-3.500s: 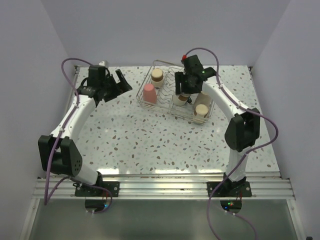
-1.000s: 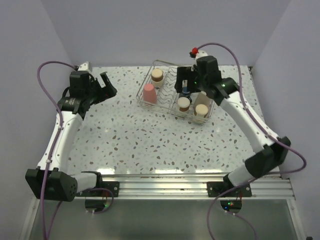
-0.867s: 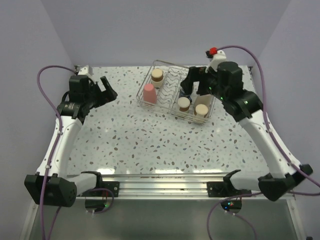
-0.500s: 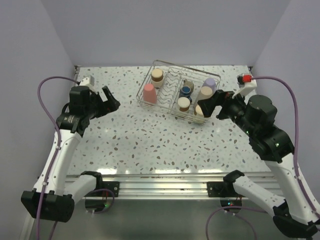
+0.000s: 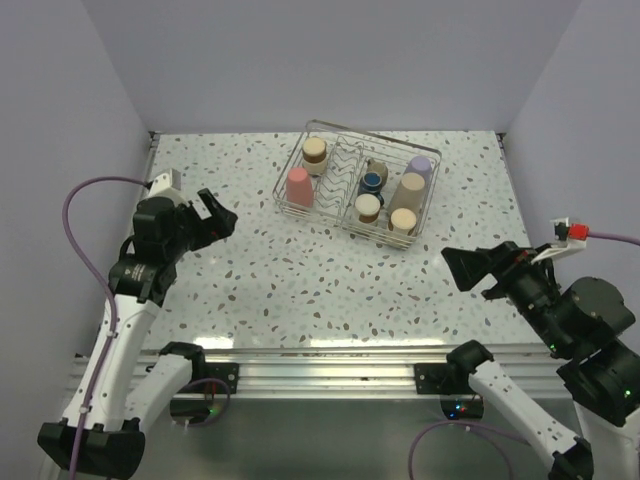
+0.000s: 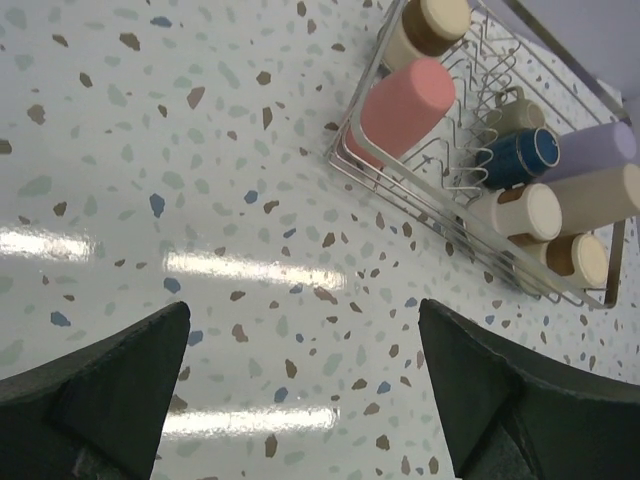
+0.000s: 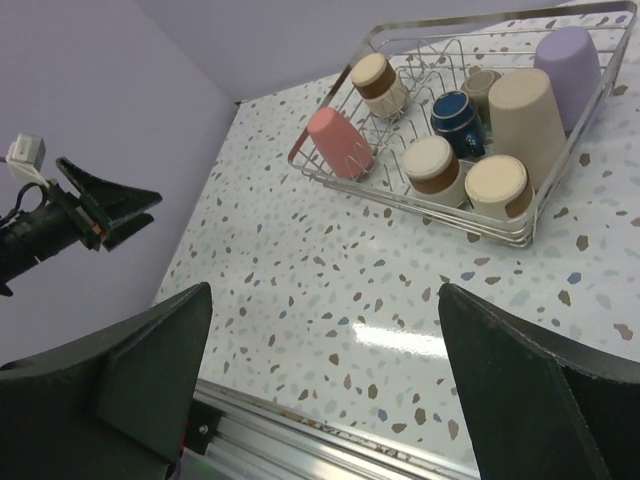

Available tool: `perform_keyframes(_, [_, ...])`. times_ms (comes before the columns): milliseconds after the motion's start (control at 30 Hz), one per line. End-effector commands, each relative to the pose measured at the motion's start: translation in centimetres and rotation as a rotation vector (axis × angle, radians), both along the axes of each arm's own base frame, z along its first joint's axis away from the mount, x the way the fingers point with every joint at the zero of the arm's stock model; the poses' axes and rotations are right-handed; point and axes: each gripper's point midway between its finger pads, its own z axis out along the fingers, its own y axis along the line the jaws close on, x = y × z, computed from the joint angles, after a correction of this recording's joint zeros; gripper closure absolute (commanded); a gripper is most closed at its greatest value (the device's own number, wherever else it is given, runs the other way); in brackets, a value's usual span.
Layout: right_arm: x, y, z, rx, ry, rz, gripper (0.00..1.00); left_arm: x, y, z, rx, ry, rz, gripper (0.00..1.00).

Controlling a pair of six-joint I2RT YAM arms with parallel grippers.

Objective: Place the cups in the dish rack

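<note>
Right gripper now back at near right, fingers spread wide, holding nothing; a second ago it hung over rack. Left gripper also spread and empty, drawn nearer on left side. Brown-banded cup newly in rack's near middle. Rack sits far centre of table. Every cup I see is inside it: pink cup leaning at left end, tall beige cup beside lavender, dark blue mug mid-rack, brown-banded cups around. I judge loading finished.
</note>
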Motion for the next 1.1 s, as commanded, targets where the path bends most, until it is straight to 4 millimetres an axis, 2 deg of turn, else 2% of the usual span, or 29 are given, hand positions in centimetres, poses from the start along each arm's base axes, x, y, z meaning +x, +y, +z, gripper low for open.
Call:
perform_keyframes(0, [0.0, 0.6, -2.4, 0.016, 0.082, 0.009, 0.01, 1.4, 1.2, 2.3, 0.023, -0.141, 0.069, 0.0])
perform_keyframes(67, [-0.6, 1.1, -2.3, 0.04, 0.083, 0.048, 0.01, 2.1, 2.6, 2.3, 0.057, -0.176, 0.139, 0.0])
perform_keyframes(133, [-1.1, 1.6, -2.1, 0.047, 0.085, 0.081, 0.01, 2.6, 3.4, 0.9, 0.095, -0.198, 0.172, 0.0])
perform_keyframes(167, [-1.3, 1.7, -1.9, 0.048, 0.084, 0.095, 0.01, 3.3, 3.8, 2.0, 0.125, -0.279, 0.177, 0.0])
perform_keyframes(200, [-1.5, 1.6, -1.8, 0.035, 0.081, 0.1, 0.02, 3.4, 4.8, 0.0, 0.16, -0.265, 0.226, 0.0])
perform_keyframes(267, [-2.1, 1.2, -1.8, 0.009, 0.08, 0.104, 0.01, 4.0, 5.8, 0.3, 0.202, -0.334, 0.267, 0.0])
perform_keyframes(300, [-2.3, 1.0, -1.8, -0.016, 0.072, 0.109, 0.02, 4.1, 6.0, -1.2, 0.227, -0.321, 0.266, 0.0])
perform_keyframes(367, [-2.9, 0.5, -1.8, -0.046, 0.063, 0.11, 0.02, 5.1, 5.8, -1.9, 0.271, -0.344, 0.235, 0.0])
perform_keyframes(433, [-3.4, -0.1, -2.1, -0.092, 0.067, 0.113, 0.01, 5.5, 6.1, -4.5, 0.3, -0.285, 0.236, 0.0])
perform_keyframes(467, [-3.7, -0.4, -1.6, -0.102, 0.058, 0.11, 0.01, 5.8, 6.1, -4.7, 0.302, -0.297, 0.239, 0.0])
perform_keyframes(567, [-4.4, -0.6, -1.6, -0.135, 0.057, 0.13, 0.02, 5.8, 6.6, -7.9, 0.351, -0.306, 0.24, 0.0])
perform_keyframes(667, [-4.1, -0.4, -2.5, -0.15, 0.1, 0.134, 0.02, 5.5, 7.9, -10.1, 0.432, -0.338, 0.276, 0.0])
perform_keyframes(733, [-4.1, -0.4, -2.0, -0.153, 0.111, 0.134, 0.01, 5.8, 8.8, -10.4, 0.487, -0.362, 0.304, 0.0])
perform_keyframes(833, [-3.5, -1.2, -1.6, -0.201, 0.127, 0.094, 0.01, 5.9, 8.3, -12.1, 0.523, -0.368, 0.255, 0.0])
perform_keyframes(900, [-3.1, -1.3, -1.8, -0.211, 0.139, 0.076, 0.01, 6.1, 8.3, -11.8, 0.514, -0.42, 0.266, 0.0])
perform_keyframes(933, [-2.9, -1.2, -2.2, -0.212, 0.155, 0.076, 0.02, 6.1, 8.4, -12.7, 0.527, -0.401, 0.263, 0.0])
perform_keyframes(967, [-2.9, -1.0, -2.3, -0.196, 0.168, 0.076, 0.01, 6.8, 8.5, -11.5, 0.525, -0.451, 0.28, 0.0])
perform_keyframes(1067, [-2.5, -0.6, -2.7, -0.163, 0.189, 0.068, 0.01, 8.4, 8.0, -11.1, 0.561, -0.477, 0.233, 0.0])
